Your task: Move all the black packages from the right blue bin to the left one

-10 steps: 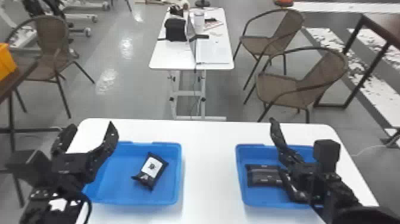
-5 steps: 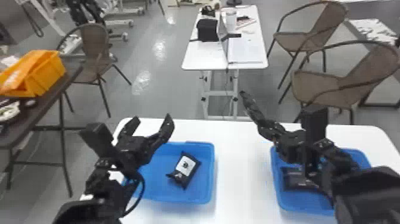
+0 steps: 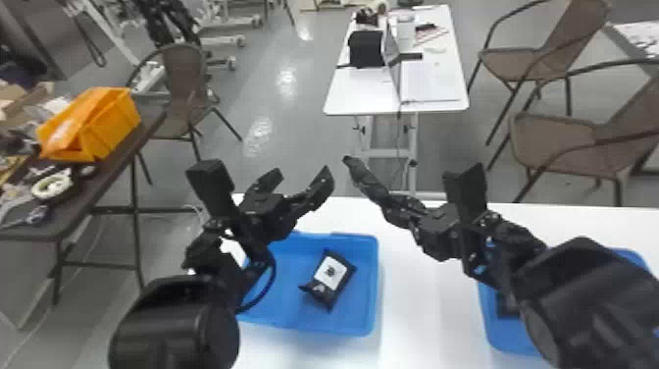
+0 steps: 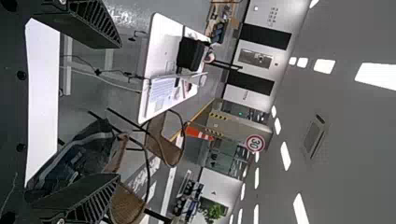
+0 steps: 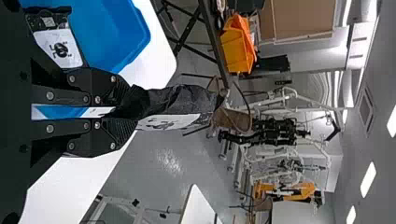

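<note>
We are seeing our right hand (image 5: 128, 114) pinched on a black package (image 5: 187, 100), its fingers pressing one end while the rest is sticking out in front, near the middle of the right wrist view. What is changing is where the load is hanging: a second ago it was over the near-left part of the right bin (image 3: 500, 338), and now our right arm is carrying it leftward, with the package's free end approaching the far right corner of the left bin (image 3: 363, 314) in the head view. The head view is also turning left, so both bins are sliding rightward across it.

In the lower middle of that view, another black package (image 3: 328, 279) is lying in the left bin, label up. Above the bin's far side, our left hand (image 3: 302, 171) is standing wide and holding nothing; it too is shifting inward. At lower right, part of a dark package (image 3: 507, 306) is showing in the right bin, mostly hidden by our arm.

For the task, we are judging this transfer as underway, with at least one more to follow. We are needing to bring the load to our open left hand, for it to take over.
</note>
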Available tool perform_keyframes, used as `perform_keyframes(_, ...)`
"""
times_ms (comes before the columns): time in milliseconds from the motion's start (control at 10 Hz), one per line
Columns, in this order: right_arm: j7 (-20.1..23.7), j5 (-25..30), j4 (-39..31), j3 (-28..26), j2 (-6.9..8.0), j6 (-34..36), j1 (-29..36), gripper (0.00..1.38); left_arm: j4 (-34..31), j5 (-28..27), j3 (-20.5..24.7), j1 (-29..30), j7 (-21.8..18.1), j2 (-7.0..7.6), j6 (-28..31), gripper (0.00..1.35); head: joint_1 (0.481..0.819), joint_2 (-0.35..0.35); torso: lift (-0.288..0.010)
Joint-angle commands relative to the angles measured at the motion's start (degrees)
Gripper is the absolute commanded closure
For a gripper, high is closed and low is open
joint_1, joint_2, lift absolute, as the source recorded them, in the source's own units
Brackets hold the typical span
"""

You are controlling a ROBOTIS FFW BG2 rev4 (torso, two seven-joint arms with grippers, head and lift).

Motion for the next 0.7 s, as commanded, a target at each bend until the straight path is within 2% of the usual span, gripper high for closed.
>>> perform_keyframes(0, 0.0, -1.2, 1.1, 3.2, 0.05, -0.5, -2.3, 1.06, 0.0, -0.2, -0.2, -0.8, -0.1, -0.06, 2.6, 0.03, 0.695, 0.219, 0.0)
perform_keyframes(400, -0.1, -3.0, 3.1, 7.5, 1.11, -2.4, -6.0, 1.06, 0.7, 0.5, -2.6, -3.0, -0.1, 0.91, 8.1, 0.03, 0.695, 0.245, 0.0)
perform_keyframes(600, -0.1, -4.1, 4.1, 10.3, 1.11, -3.4, -7.7, 1.06, 1.6, 2.0, -4.0, -3.9, -0.1, 1.09, 8.1, 0.03, 0.695, 0.246, 0.0)
